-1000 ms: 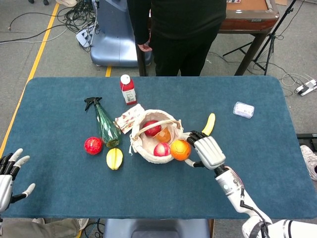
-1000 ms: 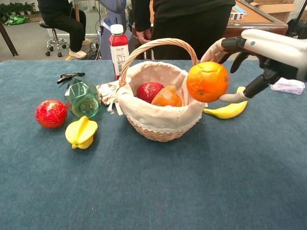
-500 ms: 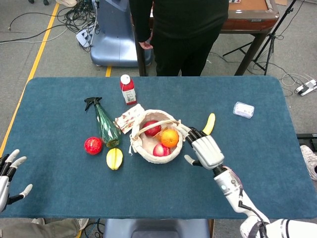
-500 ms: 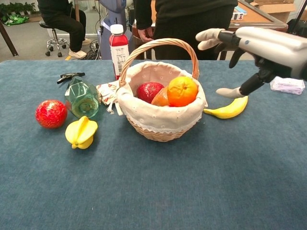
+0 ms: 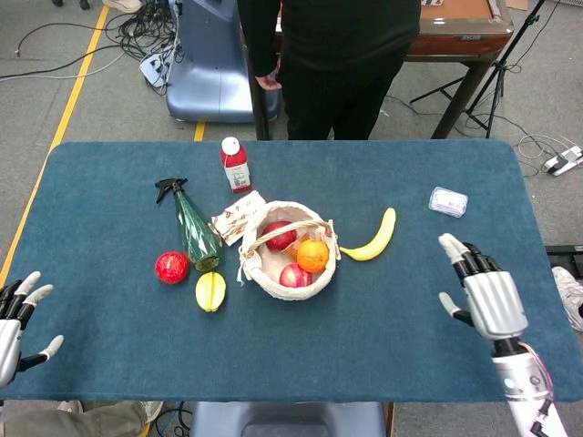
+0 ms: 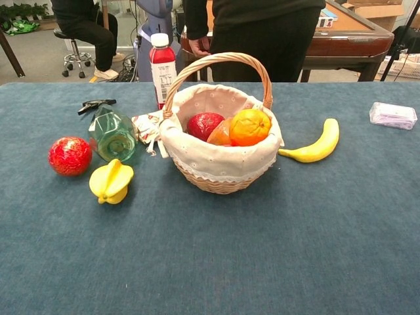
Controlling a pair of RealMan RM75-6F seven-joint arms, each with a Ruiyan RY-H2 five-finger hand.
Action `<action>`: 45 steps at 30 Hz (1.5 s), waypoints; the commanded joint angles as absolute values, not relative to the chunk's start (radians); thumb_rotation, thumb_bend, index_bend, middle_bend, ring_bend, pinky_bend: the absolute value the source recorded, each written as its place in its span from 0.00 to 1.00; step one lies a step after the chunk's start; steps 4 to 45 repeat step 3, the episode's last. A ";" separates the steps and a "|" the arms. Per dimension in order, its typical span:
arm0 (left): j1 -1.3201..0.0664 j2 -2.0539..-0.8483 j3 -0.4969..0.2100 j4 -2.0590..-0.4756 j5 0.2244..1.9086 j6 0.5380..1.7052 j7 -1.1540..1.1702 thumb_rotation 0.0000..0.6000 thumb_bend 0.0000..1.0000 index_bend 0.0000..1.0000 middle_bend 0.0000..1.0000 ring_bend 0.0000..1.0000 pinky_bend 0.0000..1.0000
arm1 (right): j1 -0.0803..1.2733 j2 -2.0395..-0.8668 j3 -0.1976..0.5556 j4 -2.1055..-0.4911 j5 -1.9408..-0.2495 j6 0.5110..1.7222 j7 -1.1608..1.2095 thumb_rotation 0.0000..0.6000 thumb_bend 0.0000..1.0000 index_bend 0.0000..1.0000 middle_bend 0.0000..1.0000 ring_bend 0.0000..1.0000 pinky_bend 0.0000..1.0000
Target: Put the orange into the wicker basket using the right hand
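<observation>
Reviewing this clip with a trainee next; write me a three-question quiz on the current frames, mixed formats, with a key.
1. True or false: the orange lies inside the wicker basket.
2. Multiple choice: the right hand is A) gripping the orange, B) open and apart from the basket, C) resting on the banana.
3. Fill in: the yellow fruit lying on the table just right of the basket is a ______.

Key: 1 true; 2 B; 3 banana.
</observation>
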State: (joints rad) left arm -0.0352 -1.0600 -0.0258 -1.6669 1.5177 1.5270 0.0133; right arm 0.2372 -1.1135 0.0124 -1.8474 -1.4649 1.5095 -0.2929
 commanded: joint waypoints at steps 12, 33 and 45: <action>-0.038 -1.063 -0.026 -1.669 1.515 1.522 0.021 1.00 0.25 0.21 0.00 0.00 0.04 | 0.142 -1.060 -0.012 -1.788 -1.455 1.594 -0.212 1.00 0.26 0.06 0.16 0.13 0.34; -0.038 -1.063 -0.026 -1.669 1.515 1.522 0.021 1.00 0.25 0.21 0.00 0.00 0.04 | 0.142 -1.060 -0.012 -1.788 -1.455 1.594 -0.212 1.00 0.26 0.06 0.16 0.13 0.34; -0.038 -1.063 -0.026 -1.669 1.515 1.522 0.021 1.00 0.25 0.21 0.00 0.00 0.04 | 0.142 -1.060 -0.012 -1.788 -1.455 1.594 -0.212 1.00 0.26 0.06 0.16 0.13 0.34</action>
